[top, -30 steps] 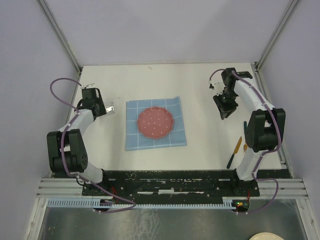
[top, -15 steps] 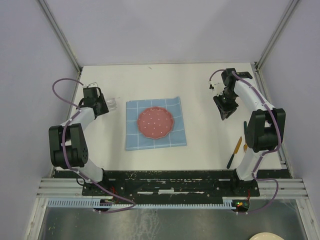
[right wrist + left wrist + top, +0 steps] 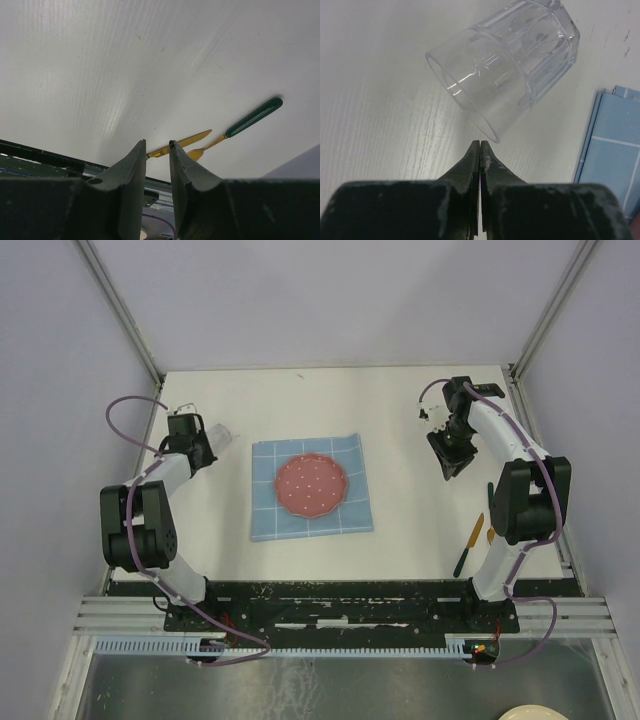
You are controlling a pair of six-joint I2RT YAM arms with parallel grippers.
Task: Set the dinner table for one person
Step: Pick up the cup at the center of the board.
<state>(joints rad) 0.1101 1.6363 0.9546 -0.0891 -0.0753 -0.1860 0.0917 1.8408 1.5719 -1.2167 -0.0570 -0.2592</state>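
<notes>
Pinched shut on nothing at the left gripper [image 3: 480,143], beside a clear tumbler [image 3: 506,65] lying sideways. Parted narrowly, empty, at the right gripper [image 3: 156,144]. Under both, the white dinner table [image 3: 400,425].

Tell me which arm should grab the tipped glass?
Left: the left hand, shut, is just by the glass; the right hand hangs far across the table, nearer the cutlery.

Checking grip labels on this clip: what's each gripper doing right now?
Left gripper: shut, holding nothing; the glass lies on its side just ahead.
Right gripper: slightly open, empty.
</notes>
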